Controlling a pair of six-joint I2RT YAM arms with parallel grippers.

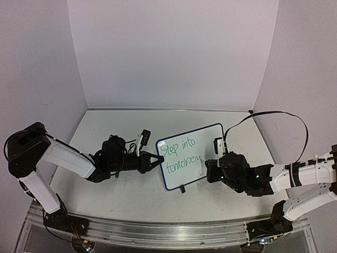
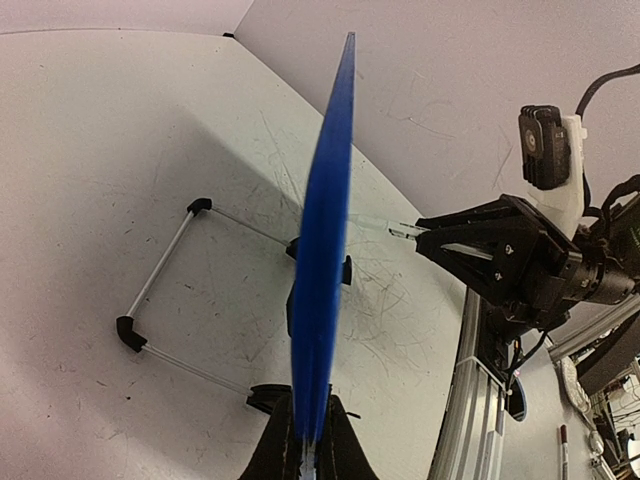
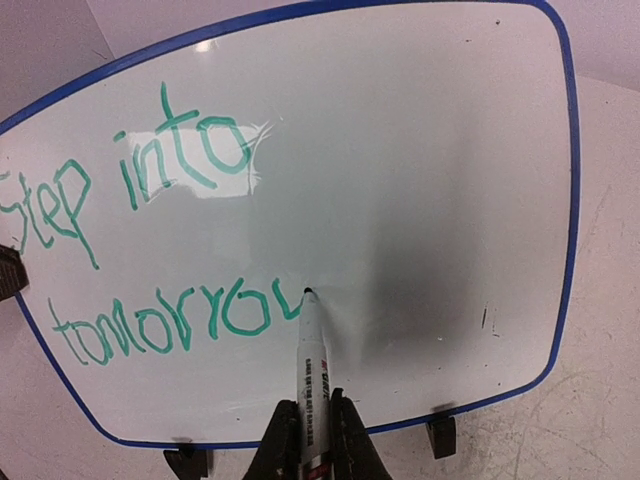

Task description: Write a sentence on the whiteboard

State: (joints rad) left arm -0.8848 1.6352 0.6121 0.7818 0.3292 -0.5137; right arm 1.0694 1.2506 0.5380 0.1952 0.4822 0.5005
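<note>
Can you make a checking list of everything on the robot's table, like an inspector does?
Surface: white table, with faint grey scuff marks.
Job's things: whiteboard standing on its feet; green sentence reads "Step into tomorro", last letter unfinished; marker tip at the last stroke.
Clutter: nothing seen.
Grippers: left gripper shut on the whiteboard's edge; right gripper shut on the marker.
Cables: black cable loops above the right arm.
Surroundings: plain white walls.
</note>
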